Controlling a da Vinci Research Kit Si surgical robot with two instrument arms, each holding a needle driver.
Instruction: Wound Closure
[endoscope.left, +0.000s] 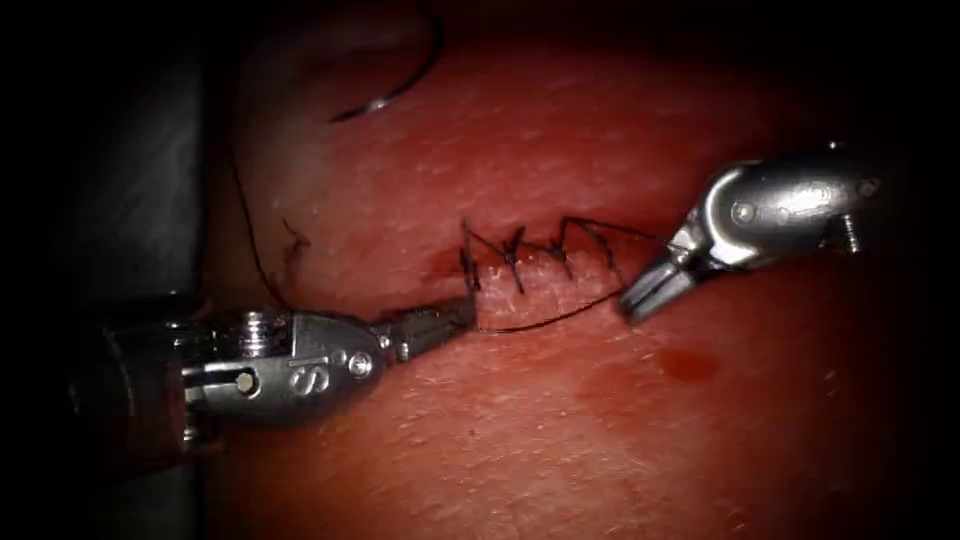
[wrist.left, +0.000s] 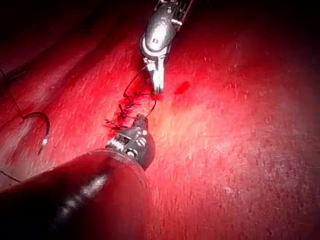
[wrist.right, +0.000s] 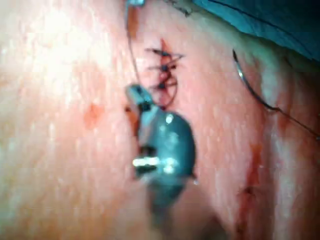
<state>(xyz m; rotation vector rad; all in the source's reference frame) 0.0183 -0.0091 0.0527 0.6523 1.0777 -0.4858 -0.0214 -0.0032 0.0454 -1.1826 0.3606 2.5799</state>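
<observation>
My left tool (endoscope.left: 455, 315) sits at the left end of the cut (endoscope.left: 540, 262), jaws clamped on the thread (endoscope.left: 545, 320). That strand runs taut along the near side of the cut to my right tool (endoscope.left: 640, 298), jaws closed on its other end near the cut's right end. Stitches (endoscope.left: 520, 255) already cross the cut in a zigzag. Needle (endoscope.left: 400, 85) is free, held by neither tool, lying on the tissue (endoscope.left: 520, 440) toward its far left edge, well apart from the cut, not in the tissue; thread trails from it down the left edge. Small spot of red fluid (endoscope.left: 688, 365) on the tissue, near side, just below my right tool.
</observation>
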